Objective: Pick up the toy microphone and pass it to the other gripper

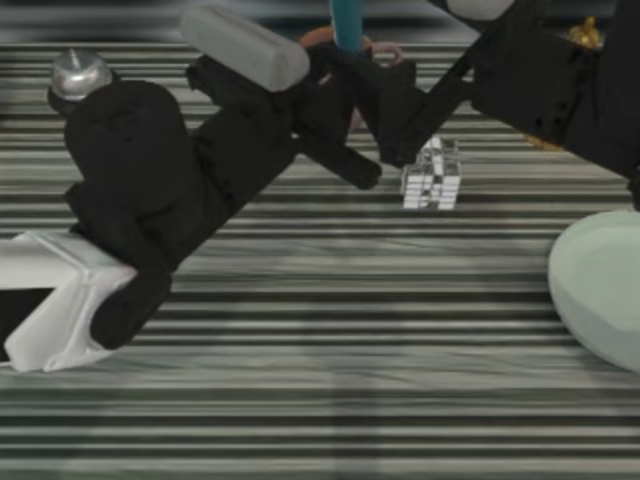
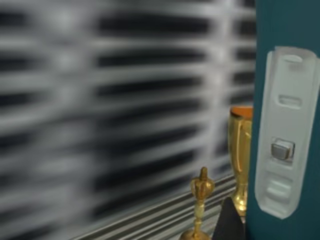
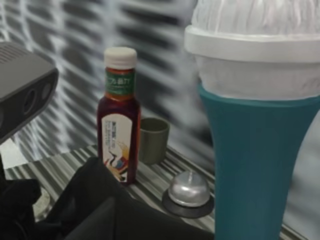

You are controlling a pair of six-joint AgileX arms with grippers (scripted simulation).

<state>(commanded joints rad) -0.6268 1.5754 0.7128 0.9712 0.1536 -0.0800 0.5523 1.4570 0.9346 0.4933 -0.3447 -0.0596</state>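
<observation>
Top view, lower half of frame: bare striped surface [image 1: 330,400], nothing standing on it there but a pale green dish at the right edge. Lower left: white housing of left arm [image 1: 50,300]. Right edge, mid-height: pale green dish, on the surface.

Centre of frame: small checkered black-and-white cube [image 1: 432,175] on the surface, just beside the black fingers above it.

Upper centre: both arms converge. Toy microphone [image 1: 347,22] shows only as a teal handle at the top edge, upright, off the surface, between the two claws. Left claw [image 1: 345,85] reaches in from the left, w/ grey cylinder on its wrist. Right claw [image 1: 400,100] comes in from upper right. Finger state of either claw: cannot tell from top view, black on black.

Left wrist view: teal handle w/ white switch strip [image 2: 287,130] fills the frame's right side, very close to the camera; one dark fingertip just beside it at bottom. Grip not confirmed. Beyond it: gold bell [image 2: 200,205] and gold trophy cup [image 2: 241,155].

Right wrist view: microphone's white speckled head over teal neck [image 3: 255,100] fills the right side, close to the camera. Black gripper fingers visible along the bottom here. Beyond it: silver call bell [image 3: 188,192] on dark base, red sauce bottle [image 3: 118,125] w/ white cap, green cup [image 3: 152,140] just behind bottle.

Top view, upper left: same silver call bell [image 1: 80,72].
</observation>
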